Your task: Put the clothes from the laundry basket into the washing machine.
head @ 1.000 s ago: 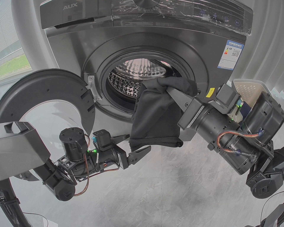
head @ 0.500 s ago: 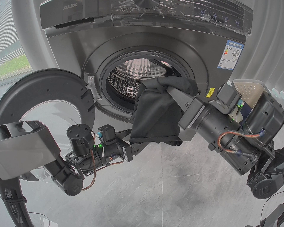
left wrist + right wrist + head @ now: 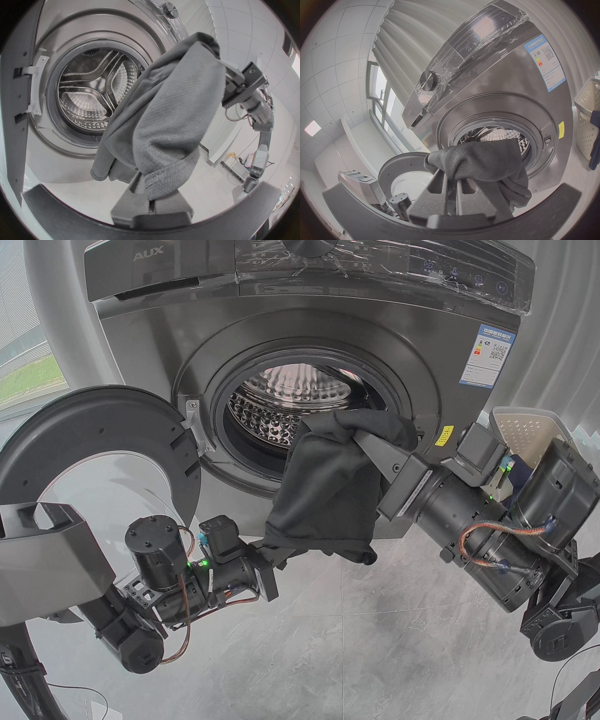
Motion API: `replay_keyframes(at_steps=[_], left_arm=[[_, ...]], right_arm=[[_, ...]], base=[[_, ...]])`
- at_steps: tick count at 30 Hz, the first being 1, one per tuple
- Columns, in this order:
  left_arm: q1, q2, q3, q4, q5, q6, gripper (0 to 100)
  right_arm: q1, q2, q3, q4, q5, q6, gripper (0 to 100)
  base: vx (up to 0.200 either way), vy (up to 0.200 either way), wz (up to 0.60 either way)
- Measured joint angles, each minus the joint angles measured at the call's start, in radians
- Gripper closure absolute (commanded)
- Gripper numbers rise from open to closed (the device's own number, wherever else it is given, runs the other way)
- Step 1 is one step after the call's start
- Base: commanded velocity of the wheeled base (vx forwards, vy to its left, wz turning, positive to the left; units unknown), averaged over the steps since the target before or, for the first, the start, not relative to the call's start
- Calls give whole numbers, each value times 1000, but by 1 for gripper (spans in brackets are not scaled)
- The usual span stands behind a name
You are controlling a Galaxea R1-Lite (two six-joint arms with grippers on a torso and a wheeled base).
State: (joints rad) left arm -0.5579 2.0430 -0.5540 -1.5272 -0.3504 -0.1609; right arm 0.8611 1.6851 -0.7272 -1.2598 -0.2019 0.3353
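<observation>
Garment [image 3: 325, 490], seemingly limp and light, hung at the washer [image 3: 156, 334] mouth; right gripper [image 3: 369, 443] pinched its top, left gripper [image 3: 150, 200] its hem.

Head camera: set high, facing forward and down onto the washing machine [image 3: 156, 334], near enough that its front spans the upper frame. The open door [image 3: 94, 421] lies on the robot's left, the floor [image 3: 375, 646] below.

Left wrist camera: low, just behind the left gripper [image 3: 150, 200], looking upward and across at the drum [image 3: 84, 100]. The right arm [image 3: 253, 97] is visible beyond the dark garment [image 3: 175, 103].

Right wrist camera: just behind the right gripper [image 3: 454, 182], facing the machine's front and control panel [image 3: 484, 28]. The laundry basket [image 3: 586, 118] is at the frame's edge.

All three views share the drum mouth and the garment; the head and right wrist views also share the door.
</observation>
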Motion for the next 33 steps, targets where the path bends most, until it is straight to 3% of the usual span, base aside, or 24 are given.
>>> replay_keyframes(at_steps=[9,10,21,26,33], left_arm=[[-41,-216,253,-16,-1,9,100],[-47,-237,271,-16,-1,9,100],[-81,-398,326,-17,8,5,100],[-80,-407,285,-18,77,1,100],[-71,-380,236,-18,135,3,100]], right_arm=[[-17,21,64,-1,5,-2,100],[-17,25,73,-2,6,-3,0],[-8,72,166,-3,15,-16,0],[-4,116,191,-40,20,-62,0],[-1,166,209,-95,25,-110,0]], base=[[0,0,0],[0,0,0],[0,0,0],[0,0,0],[0,0,0]])
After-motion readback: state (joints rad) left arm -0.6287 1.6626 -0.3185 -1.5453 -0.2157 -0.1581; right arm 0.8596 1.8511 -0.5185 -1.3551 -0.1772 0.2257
